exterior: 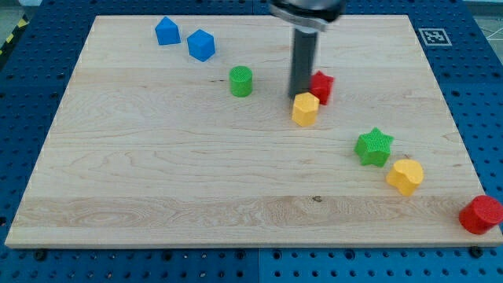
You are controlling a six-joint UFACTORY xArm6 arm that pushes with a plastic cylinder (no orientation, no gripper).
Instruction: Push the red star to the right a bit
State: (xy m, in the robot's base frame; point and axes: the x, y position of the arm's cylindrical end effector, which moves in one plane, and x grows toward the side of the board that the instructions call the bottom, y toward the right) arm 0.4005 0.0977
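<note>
The red star point(322, 86) lies near the view's upper middle, partly hidden behind my rod. My tip point(299, 97) rests on the board at the star's left side, touching or nearly touching it. A yellow hexagon block point(306, 109) sits just below the tip and below-left of the star, close against both.
A green cylinder point(241, 81) lies left of the tip. Two blue blocks point(167, 31) point(201, 45) sit at the upper left. A green star point(374, 147) and a yellow heart point(405, 176) lie at the lower right. A red cylinder point(480, 215) sits at the board's lower right edge.
</note>
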